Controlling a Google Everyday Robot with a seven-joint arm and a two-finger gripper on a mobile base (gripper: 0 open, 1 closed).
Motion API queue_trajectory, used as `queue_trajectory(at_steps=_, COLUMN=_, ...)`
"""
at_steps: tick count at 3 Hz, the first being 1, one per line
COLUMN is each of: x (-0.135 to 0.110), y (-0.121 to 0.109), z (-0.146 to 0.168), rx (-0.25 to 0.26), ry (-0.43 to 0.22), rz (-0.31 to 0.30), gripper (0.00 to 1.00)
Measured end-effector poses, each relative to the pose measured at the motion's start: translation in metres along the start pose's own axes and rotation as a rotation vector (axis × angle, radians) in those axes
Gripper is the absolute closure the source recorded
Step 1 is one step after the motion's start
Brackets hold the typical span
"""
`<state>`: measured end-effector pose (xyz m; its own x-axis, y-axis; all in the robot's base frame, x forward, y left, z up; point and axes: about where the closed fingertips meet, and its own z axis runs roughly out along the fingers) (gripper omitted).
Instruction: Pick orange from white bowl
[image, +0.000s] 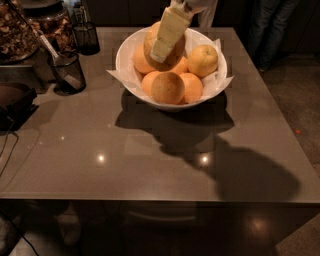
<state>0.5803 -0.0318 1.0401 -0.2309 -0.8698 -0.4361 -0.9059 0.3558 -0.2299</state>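
The white bowl (126, 75) stands at the back middle of the brown table and holds several oranges on white paper. My gripper (163, 49) comes down from the top edge over the bowl's back left. Its pale front finger (168, 31) lies across one orange (150, 45), which sits raised above the others, and the gripper is shut on it. The other finger is hidden behind the fruit. A darker orange (167, 87) lies at the bowl's front, and another (202, 60) at the right.
Two black mesh cups (67, 72) (86, 37) stand left of the bowl, one with a utensil in it. A container of nuts (17, 35) and a dark object (15, 102) are at the far left. A person's legs (270, 30) stand beyond the table's back right corner.
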Motion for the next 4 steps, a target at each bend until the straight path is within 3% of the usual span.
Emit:
queue_trajectory(at_steps=2, x=-0.002, y=0.010, z=-0.006, rx=0.020, ry=-0.002, rz=-0.006, gripper=1.00)
queue_trajectory(at_steps=4, x=0.009, y=0.065, z=-0.039, rx=0.073, ry=-0.034, rz=0.061, gripper=1.00)
